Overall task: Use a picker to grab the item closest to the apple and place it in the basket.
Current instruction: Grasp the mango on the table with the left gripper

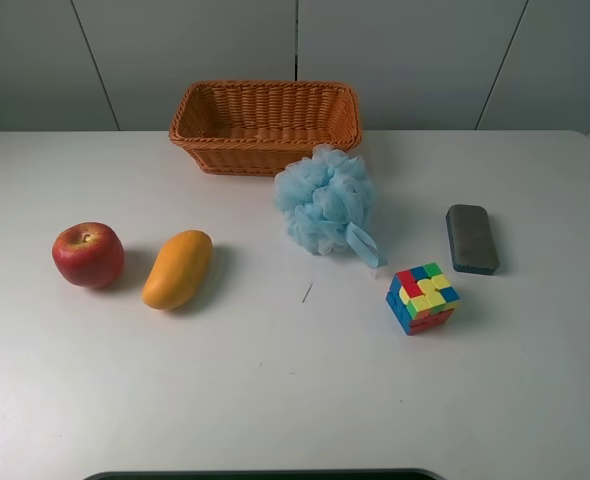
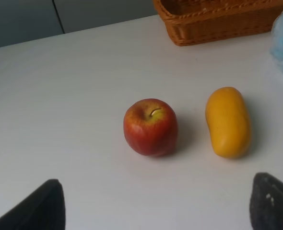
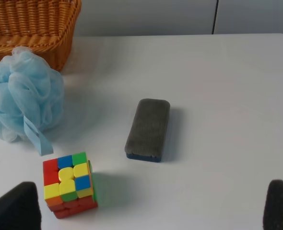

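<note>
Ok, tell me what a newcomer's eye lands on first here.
The red apple and yellow mango lie side by side on the left of the white table. The bright multicoloured cube sits right of centre, and a fluffy blue bath puff lies just before the wicker basket at the back.

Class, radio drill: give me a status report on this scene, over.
Left gripper open, right gripper open, both empty. Mango lies beside apple, untouched. Path to basket unobstructed.
</note>
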Controlling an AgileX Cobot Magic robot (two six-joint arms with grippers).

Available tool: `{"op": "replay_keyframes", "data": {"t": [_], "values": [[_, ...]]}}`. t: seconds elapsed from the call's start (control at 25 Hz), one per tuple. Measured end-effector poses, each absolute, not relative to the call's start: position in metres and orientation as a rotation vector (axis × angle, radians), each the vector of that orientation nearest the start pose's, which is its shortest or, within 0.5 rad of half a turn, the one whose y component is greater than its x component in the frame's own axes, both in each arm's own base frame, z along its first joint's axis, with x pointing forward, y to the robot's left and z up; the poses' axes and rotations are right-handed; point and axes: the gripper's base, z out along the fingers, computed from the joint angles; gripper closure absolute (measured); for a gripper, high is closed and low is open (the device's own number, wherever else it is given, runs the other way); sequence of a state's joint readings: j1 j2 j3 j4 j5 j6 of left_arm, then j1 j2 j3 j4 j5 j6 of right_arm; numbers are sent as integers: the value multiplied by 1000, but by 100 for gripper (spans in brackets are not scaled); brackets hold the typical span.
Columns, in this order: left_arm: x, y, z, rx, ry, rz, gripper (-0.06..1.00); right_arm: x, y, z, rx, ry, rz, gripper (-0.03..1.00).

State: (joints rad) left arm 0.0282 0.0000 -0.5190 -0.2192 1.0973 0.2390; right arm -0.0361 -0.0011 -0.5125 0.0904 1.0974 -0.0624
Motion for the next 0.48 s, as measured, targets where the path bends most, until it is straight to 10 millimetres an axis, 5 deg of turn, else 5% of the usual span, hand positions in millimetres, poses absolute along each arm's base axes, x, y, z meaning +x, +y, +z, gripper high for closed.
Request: {"op": "replay_keyframes", "data": {"t": [0.48], "values": [[-9,-18,281,232,2031,-94,21,-8,8,278,-34,2064,48,27]]}}
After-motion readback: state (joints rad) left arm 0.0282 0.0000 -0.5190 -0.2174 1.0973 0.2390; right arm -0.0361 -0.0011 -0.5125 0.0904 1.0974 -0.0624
